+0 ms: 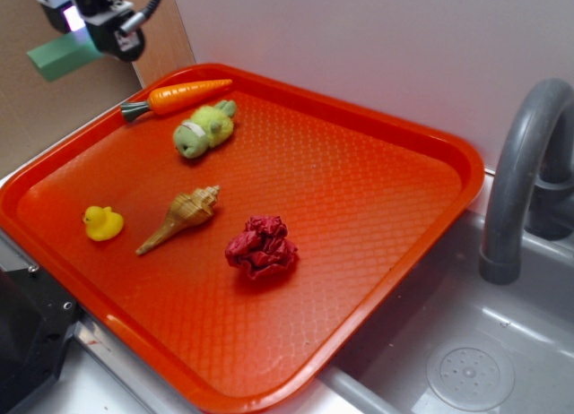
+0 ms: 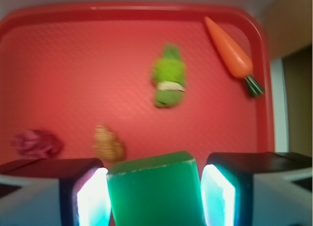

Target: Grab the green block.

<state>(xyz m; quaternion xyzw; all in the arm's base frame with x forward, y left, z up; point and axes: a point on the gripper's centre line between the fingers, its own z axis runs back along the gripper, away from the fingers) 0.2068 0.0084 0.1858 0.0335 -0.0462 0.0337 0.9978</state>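
Observation:
The mint-green block (image 1: 61, 57) hangs in the air above the tray's far left corner, outside the rim. My gripper (image 1: 85, 39) is shut on it, with the block sticking out to the lower left. In the wrist view the green block (image 2: 155, 192) fills the gap between the two lit pads of the gripper (image 2: 154, 199), and both pads press its sides. The orange tray (image 1: 359, 190) lies far below.
On the tray lie a toy carrot (image 1: 184, 96), a lime-green plush (image 1: 204, 129), a yellow duck (image 1: 102, 223), a cone shell (image 1: 184, 215) and a red crumpled lump (image 1: 261, 247). A grey faucet (image 1: 525, 163) and sink (image 1: 466, 360) are to the right. Brown board (image 1: 27, 109) stands at the left.

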